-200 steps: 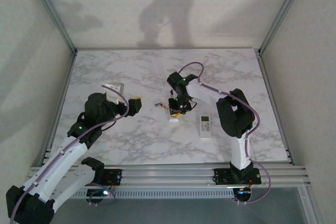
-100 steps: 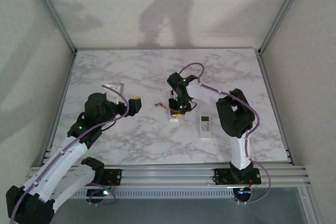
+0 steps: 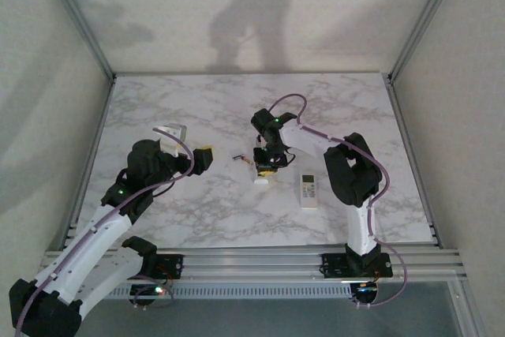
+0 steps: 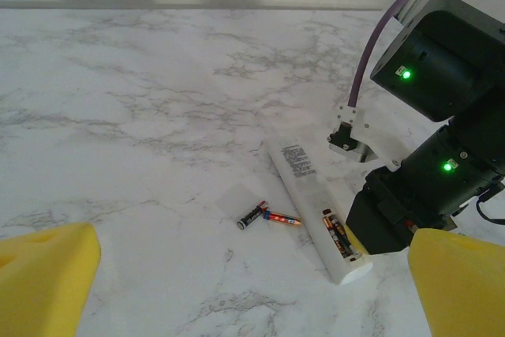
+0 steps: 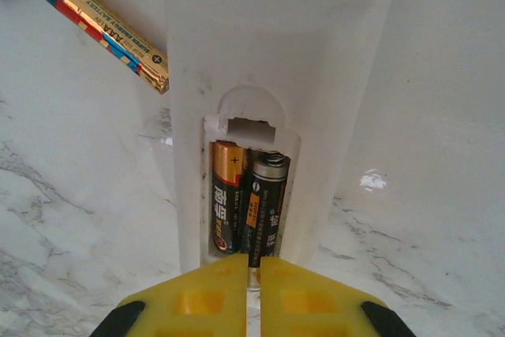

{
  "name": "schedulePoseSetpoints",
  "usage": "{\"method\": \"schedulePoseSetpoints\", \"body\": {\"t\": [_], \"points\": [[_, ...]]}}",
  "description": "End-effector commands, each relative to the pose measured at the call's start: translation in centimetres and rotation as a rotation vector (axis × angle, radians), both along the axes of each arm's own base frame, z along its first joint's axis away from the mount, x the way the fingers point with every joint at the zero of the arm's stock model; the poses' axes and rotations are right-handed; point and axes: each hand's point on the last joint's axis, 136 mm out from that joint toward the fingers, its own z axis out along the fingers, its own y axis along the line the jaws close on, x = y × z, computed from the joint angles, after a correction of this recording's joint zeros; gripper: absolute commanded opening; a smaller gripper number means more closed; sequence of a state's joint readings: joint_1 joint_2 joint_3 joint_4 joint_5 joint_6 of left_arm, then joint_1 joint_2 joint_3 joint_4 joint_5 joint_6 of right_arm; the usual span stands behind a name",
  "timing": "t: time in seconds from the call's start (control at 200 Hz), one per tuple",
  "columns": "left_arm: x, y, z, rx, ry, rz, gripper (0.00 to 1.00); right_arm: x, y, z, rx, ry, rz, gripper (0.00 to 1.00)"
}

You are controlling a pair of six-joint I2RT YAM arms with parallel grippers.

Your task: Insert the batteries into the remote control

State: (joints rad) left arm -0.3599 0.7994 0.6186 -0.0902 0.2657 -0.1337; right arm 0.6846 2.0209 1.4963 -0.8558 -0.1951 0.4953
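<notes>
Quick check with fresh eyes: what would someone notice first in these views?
First, the white remote lying back-up mid-table, its bay open with two batteries side by side inside and the right hand shut just at the bay's end. Next, two loose batteries on the table beside that remote. The left hand hangs wide open off to the left, holding nothing.

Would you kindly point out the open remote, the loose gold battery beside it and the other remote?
open remote (image 4: 312,197): left wrist view, its white back.
loose gold battery (image 5: 106,28): right wrist view, mid-body.
other remote (image 3: 308,191): top view, its middle.
</notes>
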Motion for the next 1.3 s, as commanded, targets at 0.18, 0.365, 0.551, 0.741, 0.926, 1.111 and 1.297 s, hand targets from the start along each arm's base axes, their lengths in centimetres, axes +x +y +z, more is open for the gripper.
{"method": "schedulePoseSetpoints", "body": {"t": [0.18,0.365,0.551,0.741,0.926,1.111,1.297], "points": [[0.2,0.3,0.3,0.011,-0.007,0.008,0.99,1.4,-0.4,-2.9,-0.1,-0.043,-0.001,0.09],[0.2,0.3,0.2,0.015,-0.005,0.01,1.0,2.0,0.1,-2.6,-0.11,-0.087,0.017,0.08],[0.3,0.2,0.0,0.016,0.002,0.005,0.99,3.0,0.5,1.6,-0.085,-0.208,0.008,0.09],[0.3,0.1,-0.2,0.017,0.01,0.003,1.0,3.3,0.4,5.1,-0.034,-0.277,-0.036,0.11],[0.4,0.1,-0.3,0.019,0.012,0.005,1.0,4.3,0.1,5.5,-0.025,-0.34,-0.115,0.17],[0.5,0.4,-0.5,0.031,0.018,0.017,1.0,6.0,-4.6,7.1,-0.216,-0.514,-0.181,0.39],[0.5,0.4,-0.7,0.032,0.021,0.017,0.99,5.8,-8.4,7.9,-0.247,-0.534,0.026,0.5]]}}
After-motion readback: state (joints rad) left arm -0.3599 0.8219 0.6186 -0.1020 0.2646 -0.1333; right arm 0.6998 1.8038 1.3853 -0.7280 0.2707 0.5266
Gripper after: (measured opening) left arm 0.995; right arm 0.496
